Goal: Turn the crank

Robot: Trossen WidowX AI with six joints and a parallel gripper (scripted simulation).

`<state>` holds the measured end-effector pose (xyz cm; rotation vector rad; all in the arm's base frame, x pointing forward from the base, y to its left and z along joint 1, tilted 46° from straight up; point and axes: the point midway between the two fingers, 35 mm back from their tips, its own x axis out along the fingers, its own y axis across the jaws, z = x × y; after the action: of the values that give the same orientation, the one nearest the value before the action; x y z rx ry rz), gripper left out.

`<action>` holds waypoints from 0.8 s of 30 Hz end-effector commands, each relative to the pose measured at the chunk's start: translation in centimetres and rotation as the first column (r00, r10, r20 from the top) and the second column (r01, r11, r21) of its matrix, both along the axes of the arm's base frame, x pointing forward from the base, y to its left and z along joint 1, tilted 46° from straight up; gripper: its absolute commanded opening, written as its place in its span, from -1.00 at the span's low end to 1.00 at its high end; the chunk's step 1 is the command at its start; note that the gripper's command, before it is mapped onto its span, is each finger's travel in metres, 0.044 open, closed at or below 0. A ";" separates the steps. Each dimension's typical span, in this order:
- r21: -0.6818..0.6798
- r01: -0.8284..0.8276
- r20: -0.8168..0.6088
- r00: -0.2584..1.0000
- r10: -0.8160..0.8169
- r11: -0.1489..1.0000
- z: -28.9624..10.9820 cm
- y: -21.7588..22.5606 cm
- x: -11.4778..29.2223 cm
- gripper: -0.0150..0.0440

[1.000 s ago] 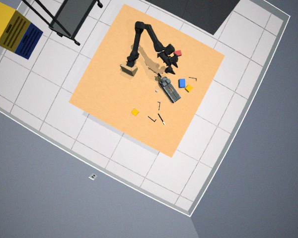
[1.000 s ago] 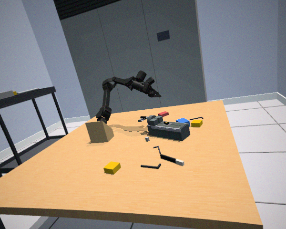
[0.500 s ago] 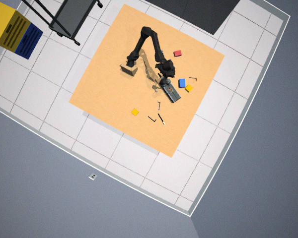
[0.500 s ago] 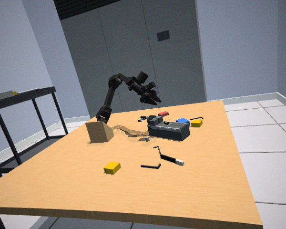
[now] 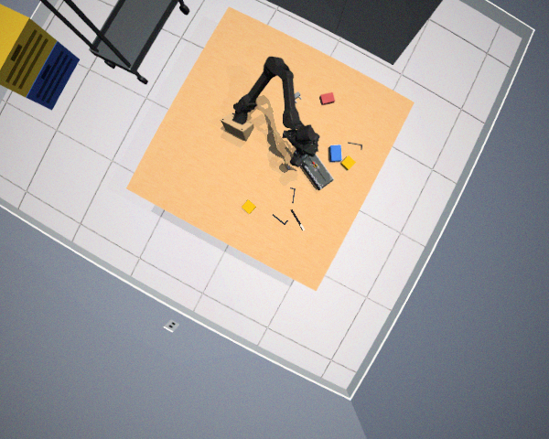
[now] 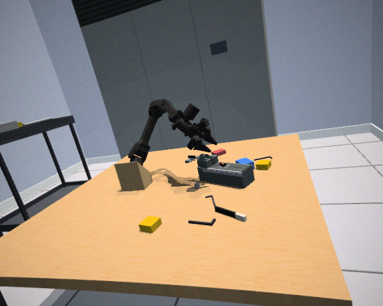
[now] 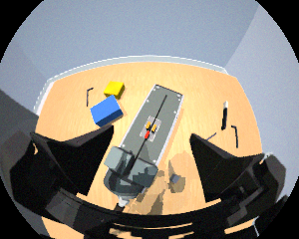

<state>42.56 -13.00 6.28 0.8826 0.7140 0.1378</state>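
Note:
The grey machine lies on the table, its rounded housing at the end nearer the arm base. The red pointer sits in the slot, a little to the housing side of the two brass zero marks, not level with them. The dark crank handle sticks out from the housing end; in the wrist view the gripper body partly hides it. My gripper is open and empty, above the housing, with its fingers wide apart and clear of the handle.
A blue block and a yellow block lie beside the machine. A red block lies farther back. A small grey piece, hex keys and a marker lie on the other side.

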 end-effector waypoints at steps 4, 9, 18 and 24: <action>0.018 -0.003 -0.026 1.000 0.004 1.000 -2.3 2.0 -0.3 1.00; 0.018 -0.003 -0.026 1.000 0.004 1.000 -2.3 2.0 -0.3 1.00; 0.018 -0.003 -0.026 1.000 0.004 1.000 -2.3 2.0 -0.3 1.00; 0.016 -0.001 -0.025 1.000 0.002 1.000 -1.0 0.5 -0.3 1.00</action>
<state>42.09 -11.34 4.14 0.9092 0.7530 0.1349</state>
